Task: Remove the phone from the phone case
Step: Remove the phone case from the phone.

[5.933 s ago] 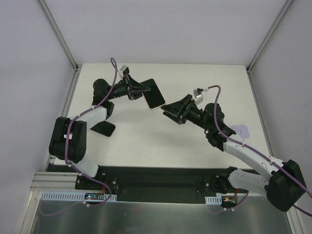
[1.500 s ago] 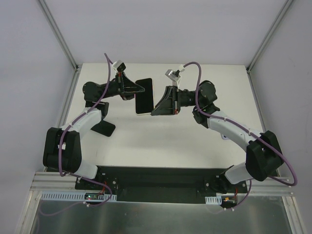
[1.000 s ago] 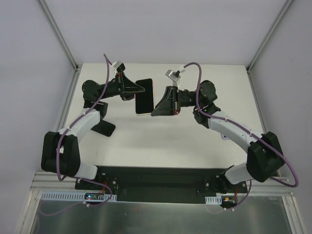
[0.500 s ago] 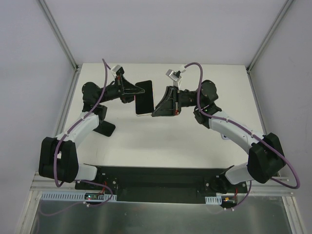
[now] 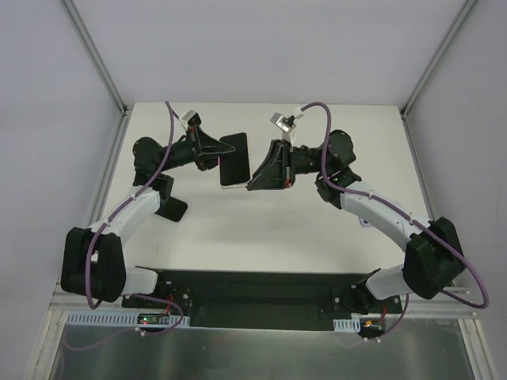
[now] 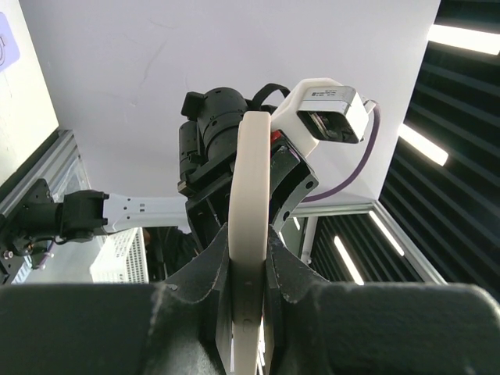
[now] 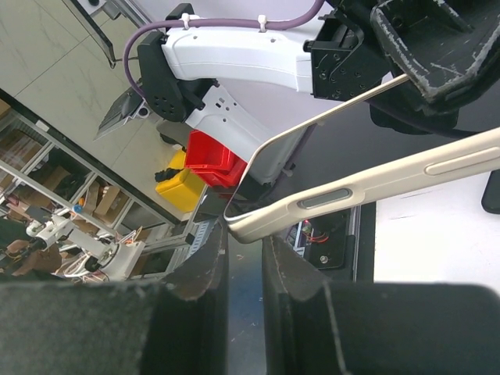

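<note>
The phone (image 5: 235, 161), dark face up, sits in its cream phone case (image 5: 229, 186) and hangs in the air over the table's far half. My left gripper (image 5: 215, 150) is shut on the case's left edge. In the left wrist view the cream edge (image 6: 251, 180) runs straight up between the pads of the left gripper (image 6: 251, 293). My right gripper (image 5: 259, 172) meets the case from the right. In the right wrist view the case's corner (image 7: 244, 228) sits pinched at the tips of the right gripper (image 7: 244, 242), with its side buttons (image 7: 328, 200) showing.
A flat black piece (image 5: 168, 207) lies on the white table (image 5: 261, 229) under the left forearm. A pale lilac item (image 5: 366, 222) peeks out beneath the right forearm. White walls with metal corner posts (image 5: 95, 55) enclose the table.
Both grippers keep their hold. Over the last second the left arm has swung slightly left and the phone has tilted a little. Six seconds ago the right gripper was apart from the phone.
</note>
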Robot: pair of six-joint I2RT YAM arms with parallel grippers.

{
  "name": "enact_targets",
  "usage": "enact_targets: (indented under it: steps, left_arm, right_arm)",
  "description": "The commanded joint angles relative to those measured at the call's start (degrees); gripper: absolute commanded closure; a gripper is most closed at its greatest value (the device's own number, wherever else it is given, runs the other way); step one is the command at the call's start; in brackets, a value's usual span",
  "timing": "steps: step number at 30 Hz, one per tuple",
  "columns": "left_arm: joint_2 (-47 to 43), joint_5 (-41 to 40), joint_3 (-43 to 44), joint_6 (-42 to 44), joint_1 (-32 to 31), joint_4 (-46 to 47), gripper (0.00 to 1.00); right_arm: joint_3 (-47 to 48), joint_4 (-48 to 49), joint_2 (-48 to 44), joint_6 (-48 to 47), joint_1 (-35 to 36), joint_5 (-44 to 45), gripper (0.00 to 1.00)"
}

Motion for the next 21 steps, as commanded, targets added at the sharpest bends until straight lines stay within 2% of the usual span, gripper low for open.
enact_targets:
  steps: [1,13,16,17,19,21]
  left_arm:
    - [-1.89,-2.08,-0.99,-1.94,-1.26,-1.95,1.00]
    - [-2.77,-2.35,-1.17,-2.29,-1.17,1.12,1.00]
    - [-2.25,-2.26,0.05,-1.86,-0.91,2.79,1.00]
    - [-2.16,-2.26,0.67,-1.25,-0.73,2.80,1.00]
    - [-2.07,-2.26,2.25,0.51,0.06,2.71,1.00]
    - [-1.55,-2.08,3.31,2.00,0.50,2.27,1.00]
  right_arm:
    - [3.21,8.52,-2.96,-5.67,-0.19,3.35,0.99]
    - [0.92,8.87,-2.08,-0.76,-2.12,11.35,0.99]
    - [0.22,5.03,-2.26,0.83,-2.47,13.19,0.99]
    - [-1.09,3.53,-2.52,1.61,-2.74,14.06,0.91]
    - [-3.03,-0.76,-4.09,2.58,-3.44,18.45,0.67]
    - [-6.09,-4.47,-5.94,2.59,-3.44,23.88,0.51]
